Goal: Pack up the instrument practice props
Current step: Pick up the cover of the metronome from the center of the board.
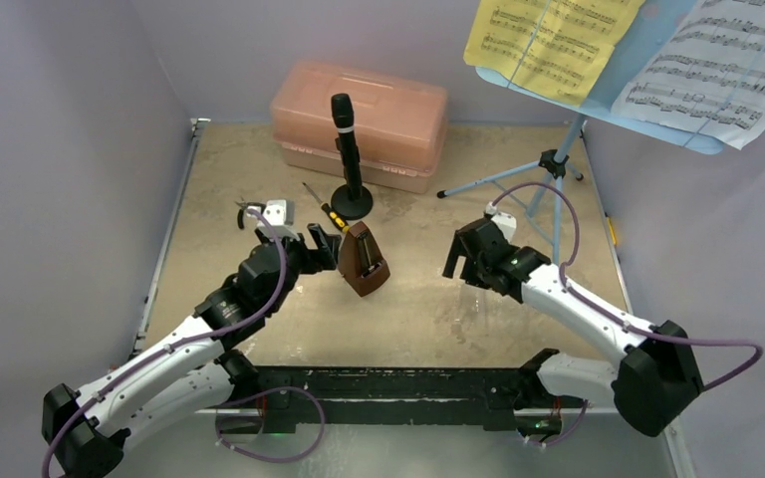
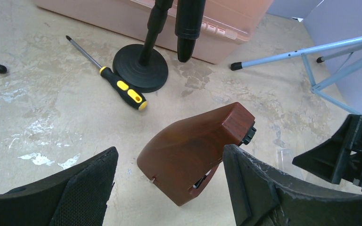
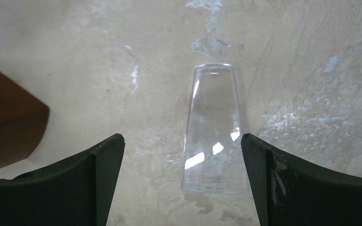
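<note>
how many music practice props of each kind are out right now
music stand: 1
sheet-music sheets: 2 (yellow sheet, white sheet)
metronome: 1
microphone on stand: 1
total: 5

Top camera high behind the arm bases [image 1: 388,393], looking down over the whole mottled beige counter [image 1: 219,169], left wrist camera low, close, facing far-right at the brown wooden pyramid metronome [image 2: 193,146], right wrist camera closest, pointing straight down, metronome's edge at left, shared by all views.
</note>
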Robot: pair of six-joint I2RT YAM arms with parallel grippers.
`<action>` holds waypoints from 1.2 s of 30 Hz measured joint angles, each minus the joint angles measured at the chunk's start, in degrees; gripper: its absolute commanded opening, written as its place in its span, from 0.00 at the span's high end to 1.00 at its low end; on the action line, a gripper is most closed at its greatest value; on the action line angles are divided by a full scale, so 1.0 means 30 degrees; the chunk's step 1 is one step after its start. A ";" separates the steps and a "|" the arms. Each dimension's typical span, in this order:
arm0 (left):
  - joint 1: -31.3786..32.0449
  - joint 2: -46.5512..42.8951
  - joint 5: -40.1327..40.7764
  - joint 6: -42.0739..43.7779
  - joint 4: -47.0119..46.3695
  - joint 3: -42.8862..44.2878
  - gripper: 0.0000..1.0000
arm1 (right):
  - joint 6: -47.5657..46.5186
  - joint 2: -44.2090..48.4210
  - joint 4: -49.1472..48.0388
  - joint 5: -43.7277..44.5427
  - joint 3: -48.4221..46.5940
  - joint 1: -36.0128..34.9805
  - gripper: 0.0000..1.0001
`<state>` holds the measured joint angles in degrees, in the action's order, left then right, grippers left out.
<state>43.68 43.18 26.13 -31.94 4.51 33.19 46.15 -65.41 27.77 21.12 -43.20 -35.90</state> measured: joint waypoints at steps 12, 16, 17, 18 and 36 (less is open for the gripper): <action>0.0925 -0.0379 0.2120 0.0080 0.0401 0.0000 0.19 | -0.2601 -0.6666 0.0561 -0.2776 -0.2004 0.4014 0.16; 0.1115 -0.0379 0.2470 0.0117 0.0401 0.0000 0.19 | -0.3191 -0.7074 0.0714 -0.3490 -0.2178 0.4080 0.19; 0.1122 -0.0386 0.2499 0.0175 0.0401 0.0000 0.19 | -0.3300 -0.7104 0.0714 -0.3614 -0.2215 0.4080 0.20; 0.1129 -0.0379 0.2550 0.0211 0.0408 0.0000 0.19 | -0.3417 -0.7125 0.0714 -0.3789 -0.2229 0.4080 0.21; 0.1348 -0.0532 0.3198 0.0357 0.0444 0.0000 0.19 | -0.4328 -0.8072 0.0481 -0.4415 -0.2178 0.3869 0.28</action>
<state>47.72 41.58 35.73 -30.87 5.85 33.19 33.17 -89.62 29.21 7.88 -49.74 -24.29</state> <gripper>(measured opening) 0.809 0.717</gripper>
